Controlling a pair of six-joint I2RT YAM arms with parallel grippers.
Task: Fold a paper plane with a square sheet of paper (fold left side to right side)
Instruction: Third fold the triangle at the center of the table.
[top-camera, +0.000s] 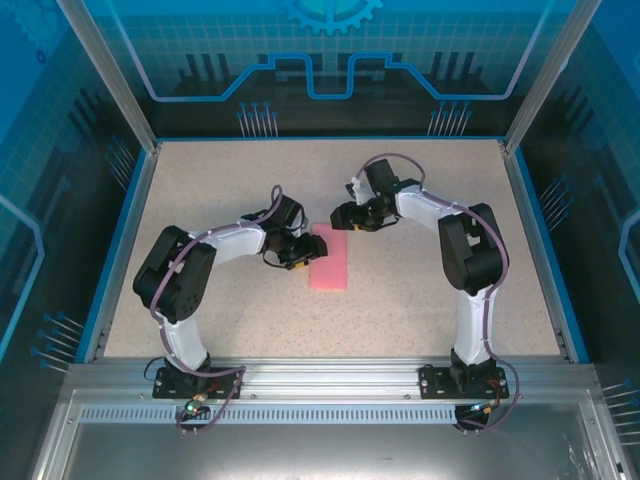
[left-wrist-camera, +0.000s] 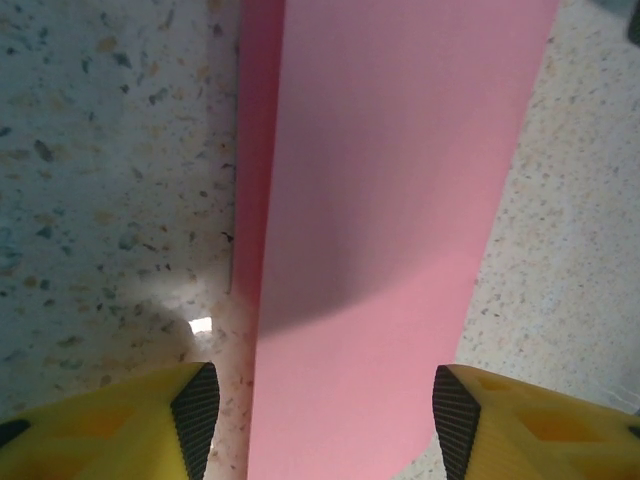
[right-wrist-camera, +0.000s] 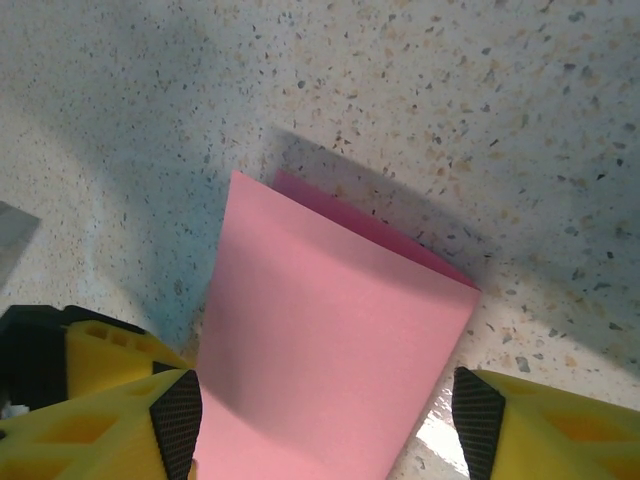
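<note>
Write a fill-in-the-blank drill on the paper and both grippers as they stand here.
1. The sheet of paper lying on the table is ___ in colour.
2. Seen from the top camera, its outline is ___ rather than square.
3. The left gripper hangs over the paper with its jaws ___.
4. Ahead of the right gripper, the paper's far edge shows ___ layers, one peeking out behind the other.

Missing words: pink; rectangular; open; two.
</note>
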